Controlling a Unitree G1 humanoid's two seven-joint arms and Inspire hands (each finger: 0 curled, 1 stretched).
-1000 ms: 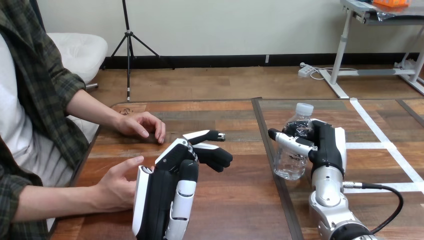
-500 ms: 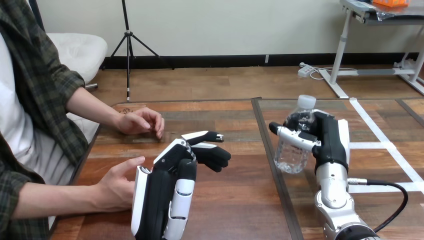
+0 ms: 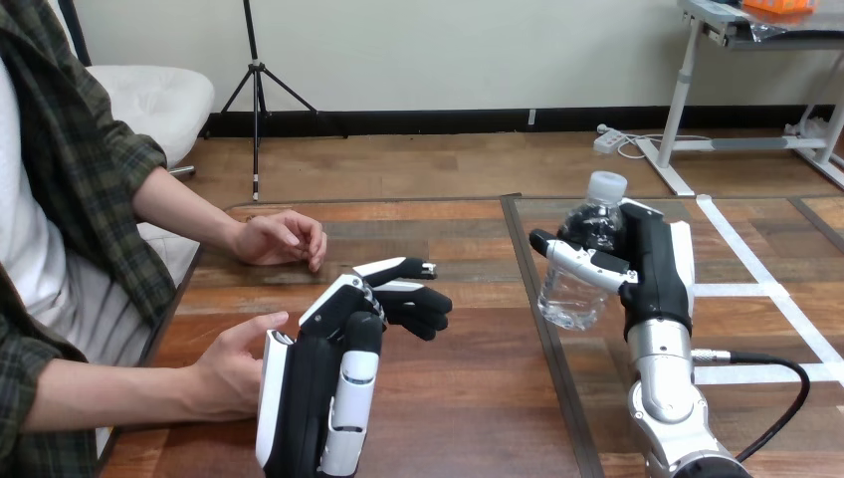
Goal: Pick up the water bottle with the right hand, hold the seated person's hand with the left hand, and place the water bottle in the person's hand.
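Note:
A clear water bottle (image 3: 577,279) with a white cap hangs above the table at centre right, tilted a little to the right, with my right hand (image 3: 647,269) shut on it. My left hand (image 3: 338,368) stands on edge at lower centre left, fingers relaxed and open, holding nothing. Right beside it on its left lies the person's near hand (image 3: 234,368), palm facing my hand; whether the two touch I cannot tell. Farther back, the person's other hand (image 3: 279,241) rests loosely curled on the table.
The wooden table (image 3: 468,398) has a dark seam running front to back just left of the bottle. White tape lines (image 3: 756,269) cross its right part. A black cable (image 3: 766,373) runs from my right forearm.
My right hand has lifted the bottle off the table and tilted it. My left hand has shifted slightly left and back. The person's far hand has curled in a little.

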